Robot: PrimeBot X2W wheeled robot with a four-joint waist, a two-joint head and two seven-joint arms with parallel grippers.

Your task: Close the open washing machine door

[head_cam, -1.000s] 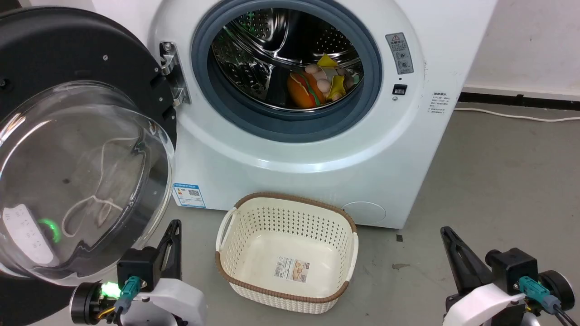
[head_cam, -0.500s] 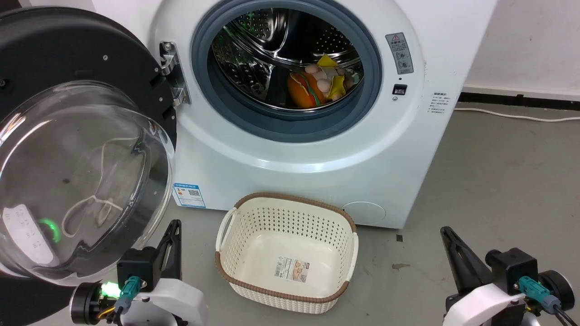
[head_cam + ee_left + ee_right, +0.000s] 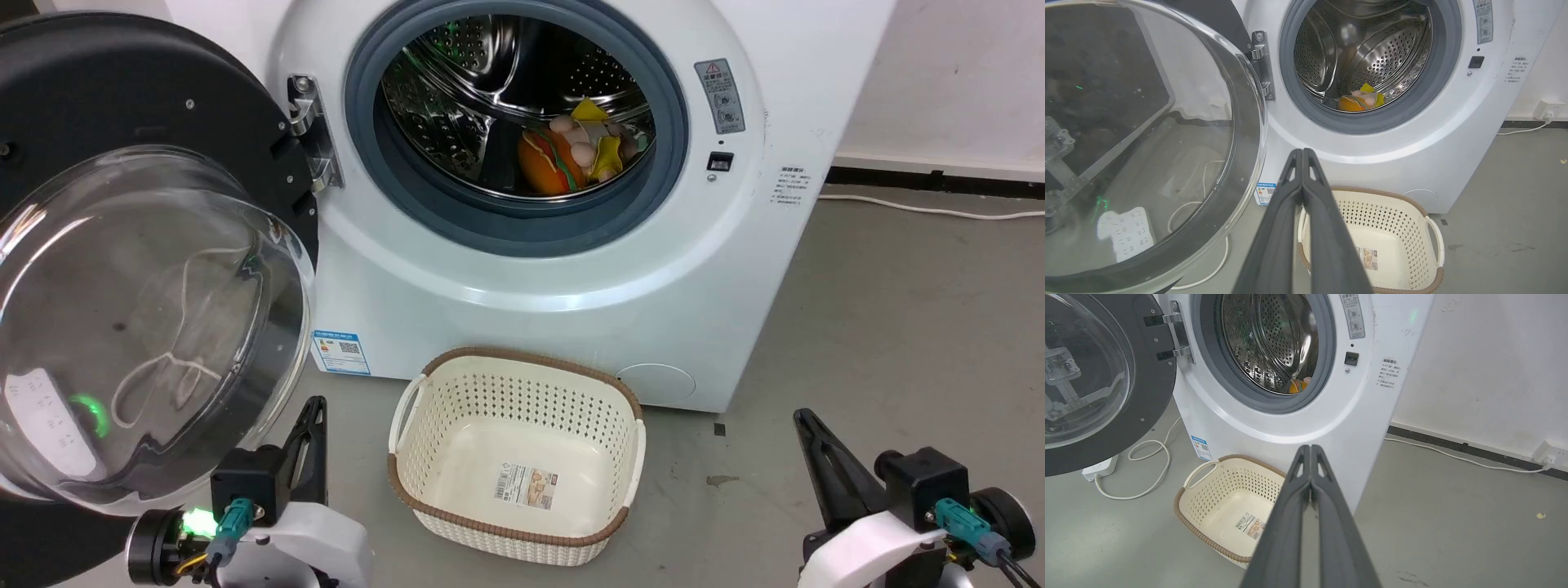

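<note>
the left gripper [image 3: 1302, 152] has its two long dark fingers pressed flat together, tip to tip, and there is nothing between them. it sits low down, near the floor. the washing machine door [image 3: 147, 269] is right beside it, on its left. the round glass bowl of the door bulges out toward the robot, and its lower edge is close to the fingers, but a small gap shows between them, so they do not touch. the fingers point up toward the white front of the washing machine [image 3: 522, 302].

the right gripper [image 3: 1310, 447] is squeezed closed too and holds nothing. it is low on the other side, far from the door.

between the two grippers a cream basket [image 3: 514, 355] with a brown rim sits on the grey floor, just in front of the machine.

the door is swung wide open to the left. it hangs on a silver hinge [image 3: 310, 131] at the left side of the round hole. a grey rubber ring [image 3: 522, 237] goes around the hole. inside the shiny drum lie some toys [image 3: 571, 151], orange and yellow ones. under the door, a white cord [image 3: 1147, 457] lies on the floor.
</note>
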